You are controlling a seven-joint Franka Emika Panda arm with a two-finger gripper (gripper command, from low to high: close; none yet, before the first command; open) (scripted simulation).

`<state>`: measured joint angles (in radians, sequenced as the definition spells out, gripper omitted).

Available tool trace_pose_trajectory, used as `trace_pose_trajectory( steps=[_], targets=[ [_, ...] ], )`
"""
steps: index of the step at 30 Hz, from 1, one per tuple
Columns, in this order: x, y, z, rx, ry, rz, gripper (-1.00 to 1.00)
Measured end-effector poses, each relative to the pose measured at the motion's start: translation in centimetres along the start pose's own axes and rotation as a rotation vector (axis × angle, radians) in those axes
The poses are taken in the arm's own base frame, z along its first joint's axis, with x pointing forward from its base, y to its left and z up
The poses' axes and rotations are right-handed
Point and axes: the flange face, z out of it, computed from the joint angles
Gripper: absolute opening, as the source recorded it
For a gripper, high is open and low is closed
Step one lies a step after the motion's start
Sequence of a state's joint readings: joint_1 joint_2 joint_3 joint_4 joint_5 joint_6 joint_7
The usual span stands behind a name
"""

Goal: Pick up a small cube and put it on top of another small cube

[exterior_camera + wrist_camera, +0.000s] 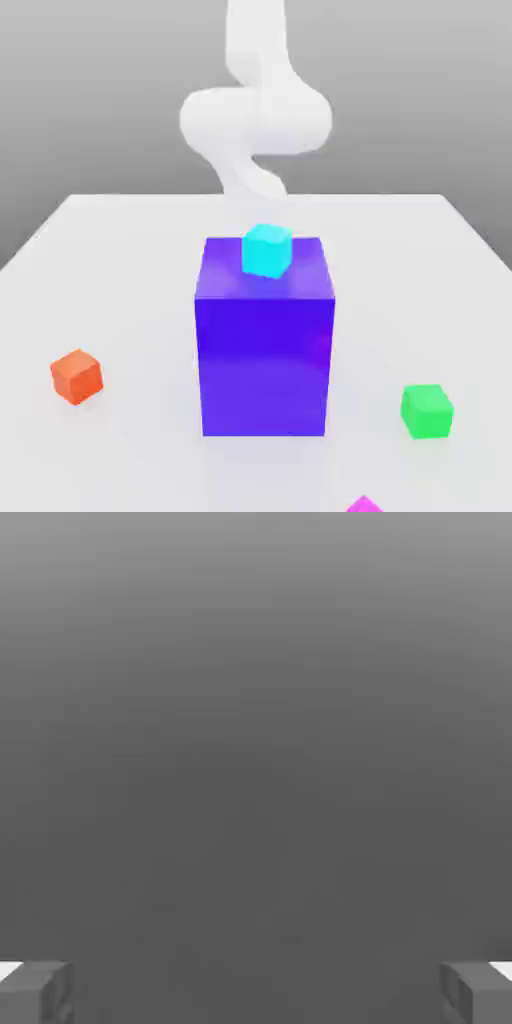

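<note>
You have the cyan cube [267, 250] atop the big blue block [264, 340] at the worktop [120, 300] centre; orange cube [77, 376] at 8 o'clock, green cube [427, 410] at 4, magenta cube [365, 504] at 5. Fingers [35, 990] spread wide, holding nothing.

Tall purple block [264, 340] mid-table [120, 290] is the main obstacle, cyan cube [267, 250] on its top, white arm [255, 115] rising behind; orange cube [77, 376] and green cube [427, 410] lie well apart either side with open lanes between; fingers [35, 990] spread wide.
</note>
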<state>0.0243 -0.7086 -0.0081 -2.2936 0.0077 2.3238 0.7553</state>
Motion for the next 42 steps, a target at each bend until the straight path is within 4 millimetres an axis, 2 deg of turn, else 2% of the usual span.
trace_pose_trajectory(
  steps=[6,13,20,27,30,34,35,42],
  targets=[
    [-1.0,-1.2,10.5,-0.064,-0.142,-0.121,0.0],
    [-4.7,-1.2,22.4,-0.137,-0.3,-0.264,0.0],
    [-10.9,0.3,33.4,-0.206,-0.456,-0.417,0.0],
    [-18.2,4.4,43.1,-0.282,-0.605,-0.562,0.0],
    [-21.6,6.7,46.6,-0.311,-0.664,-0.624,0.0],
    [-24.8,9.6,51.1,-0.319,-0.68,-0.641,0.0],
    [-25.3,10.0,51.8,-0.319,-0.681,-0.642,-1.0],
    [-25.3,10.0,51.8,-0.32,-0.682,-0.642,-1.0]
  ],
)
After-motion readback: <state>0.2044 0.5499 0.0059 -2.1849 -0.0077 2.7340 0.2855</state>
